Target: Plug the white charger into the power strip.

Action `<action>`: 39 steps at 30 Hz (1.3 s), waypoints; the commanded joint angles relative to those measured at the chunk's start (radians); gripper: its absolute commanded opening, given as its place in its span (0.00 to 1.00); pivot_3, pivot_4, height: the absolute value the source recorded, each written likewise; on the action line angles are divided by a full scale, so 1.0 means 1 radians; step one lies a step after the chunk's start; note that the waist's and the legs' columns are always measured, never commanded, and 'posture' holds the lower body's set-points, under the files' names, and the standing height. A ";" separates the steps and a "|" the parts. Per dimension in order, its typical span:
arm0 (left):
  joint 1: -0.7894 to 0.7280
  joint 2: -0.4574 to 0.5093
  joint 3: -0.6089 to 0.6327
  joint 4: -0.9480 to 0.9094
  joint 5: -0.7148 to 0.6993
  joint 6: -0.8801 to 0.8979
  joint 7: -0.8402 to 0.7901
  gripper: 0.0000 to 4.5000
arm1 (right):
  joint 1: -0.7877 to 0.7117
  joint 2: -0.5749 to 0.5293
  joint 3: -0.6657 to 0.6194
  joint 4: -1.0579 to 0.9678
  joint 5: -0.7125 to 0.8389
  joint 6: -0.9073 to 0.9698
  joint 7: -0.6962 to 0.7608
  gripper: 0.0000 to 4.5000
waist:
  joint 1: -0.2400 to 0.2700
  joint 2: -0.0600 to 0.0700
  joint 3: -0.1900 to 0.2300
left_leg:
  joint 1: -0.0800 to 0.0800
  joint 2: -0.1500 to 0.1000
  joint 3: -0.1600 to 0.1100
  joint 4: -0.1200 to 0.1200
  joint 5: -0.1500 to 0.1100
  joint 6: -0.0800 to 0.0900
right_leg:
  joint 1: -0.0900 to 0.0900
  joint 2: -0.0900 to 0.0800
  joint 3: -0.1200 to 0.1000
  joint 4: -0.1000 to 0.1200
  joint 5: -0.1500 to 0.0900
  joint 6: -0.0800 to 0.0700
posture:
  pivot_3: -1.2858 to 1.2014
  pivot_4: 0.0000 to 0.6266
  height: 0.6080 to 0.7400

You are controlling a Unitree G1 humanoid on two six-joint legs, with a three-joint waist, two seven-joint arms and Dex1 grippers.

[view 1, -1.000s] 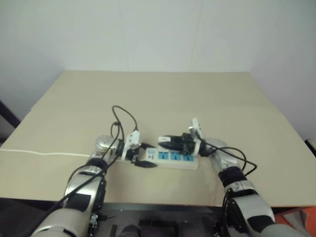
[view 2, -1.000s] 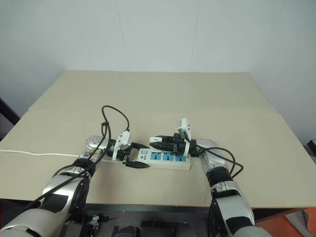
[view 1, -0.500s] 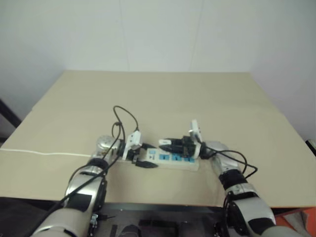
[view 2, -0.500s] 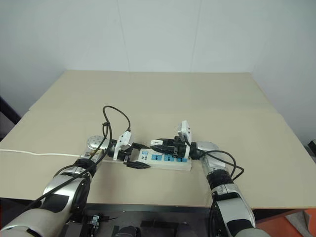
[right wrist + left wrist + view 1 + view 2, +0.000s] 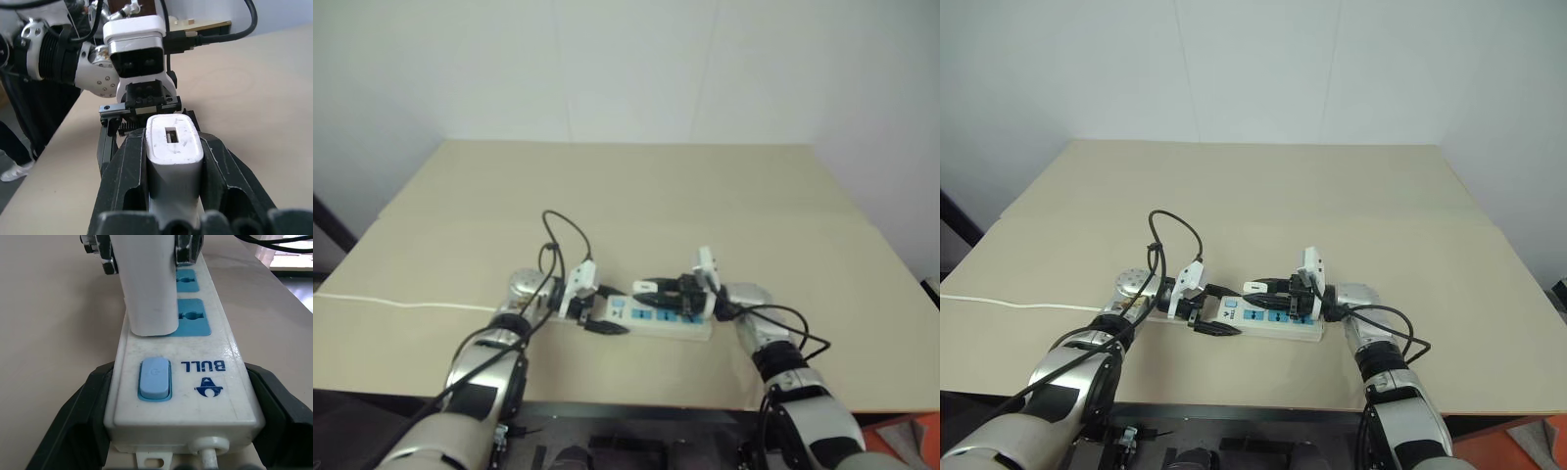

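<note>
Since the power strip (image 5: 1268, 318) lies close to the table's (image 5: 1263, 196) near edge, roughly midway along it, the head views show both arms meeting right over it: the left claw (image 5: 1212, 311) clamped on the switch end, the right claw (image 5: 1263, 291) above the blue sockets with the white charger (image 5: 1255, 287) pinched in it. In the left wrist view the black fingers (image 5: 78, 416) hug both long sides of the strip's end, just past the blue switch (image 5: 155, 379), and the charger stands upright on the first socket panel beside the switch; whether the prongs are fully in I can't tell. From the right wrist view the charger sits squeezed between the two fingers (image 5: 128, 176) by its flat sides, its port end facing the camera. Handling-wise I'd guess the charger is light, rigid and smooth plastic, so it could slip or tilt under a push; gripping the broad flat sides low down looks right. The strip seems light enough to slide, so bracing its end makes sense, and the thin cord won't hold it.
</note>
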 commanded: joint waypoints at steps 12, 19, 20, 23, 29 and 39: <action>0.012 0.020 -0.016 0.007 0.007 0.012 -0.013 0.73 | 0.048 -0.033 0.062 0.094 -0.103 -0.057 -0.073 0.25 | -0.006 0.000 -0.001 | 0.009 0.000 0.000 -0.001 0.000 0.000 | 0.009 0.000 0.000 -0.001 -0.002 0.003 | 0.52 0.24 1.00; 0.014 0.022 -0.016 0.007 0.008 0.012 -0.011 0.73 | 0.056 -0.033 0.054 0.125 -0.090 -0.138 -0.069 0.25 | -0.007 -0.001 -0.002 | 0.011 0.000 0.000 -0.002 0.000 0.000 | 0.010 0.000 0.000 -0.002 -0.004 0.006 | 0.52 0.24 1.00; 0.014 0.023 -0.017 0.007 0.009 0.011 -0.011 0.73 | 0.057 -0.039 0.059 0.126 -0.096 -0.140 -0.064 0.25 | -0.007 -0.001 -0.002 | 0.011 0.000 0.000 -0.002 0.000 0.000 | 0.011 0.000 0.000 -0.002 -0.004 0.006 | 0.52 0.24 1.00; 0.014 0.024 -0.019 0.007 0.010 0.012 -0.011 0.73 | 0.056 -0.040 0.057 0.128 -0.086 -0.122 -0.050 0.55 | -0.007 -0.003 -0.004 | 0.012 0.000 0.000 -0.002 0.000 0.000 | 0.011 0.000 0.000 -0.002 -0.004 0.006 | 0.52 0.24 1.00; 0.013 0.024 -0.021 0.009 0.012 0.016 -0.011 0.73 | 0.030 -0.043 0.054 0.144 -0.092 -0.058 -0.035 1.00 | -0.010 -0.006 -0.007 | 0.014 0.001 0.000 -0.004 0.000 0.000 | 0.012 0.001 0.000 -0.002 -0.004 0.006 | 0.52 0.24 1.00; 0.018 0.026 -0.022 0.007 0.012 0.013 -0.009 0.73 | 0.042 -0.056 0.034 0.108 -0.081 -0.090 -0.015 1.00 | -0.010 -0.007 -0.007 | 0.014 0.001 0.000 -0.004 0.000 0.000 | 0.012 0.001 0.000 -0.002 -0.005 0.006 | 0.52 0.24 1.00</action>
